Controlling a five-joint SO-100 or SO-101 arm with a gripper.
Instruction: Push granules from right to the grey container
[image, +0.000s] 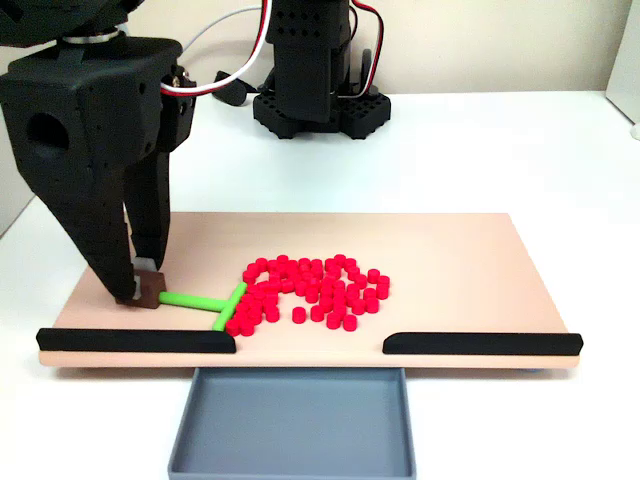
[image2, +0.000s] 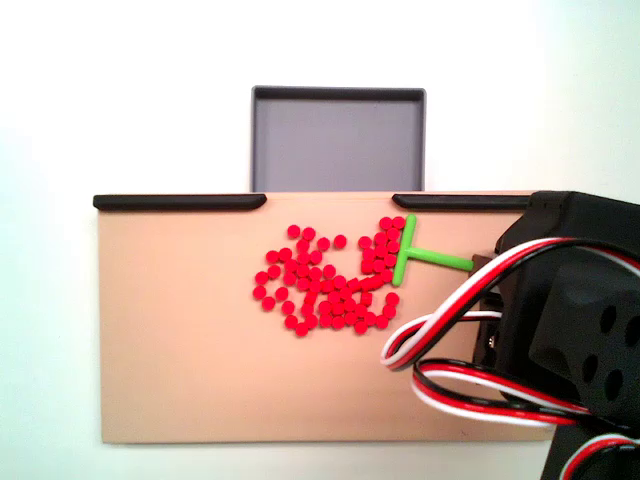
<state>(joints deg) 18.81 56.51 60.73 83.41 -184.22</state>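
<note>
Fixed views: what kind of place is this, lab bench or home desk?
Probably a tabletop robot test bench: white table, tan board with black guide strips, grey container at the gap. Home or lab, can't tell.

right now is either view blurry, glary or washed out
In the fixed view facing the arm, light is even, the granules look sharp and the gripper casts only a faint shadow on the board; in the fixed view from above, the white table is overexposed and the granules look slightly soft.

A hobby robotics bench: white table (image: 500, 150), printed arm base (image: 318, 105).
</note>
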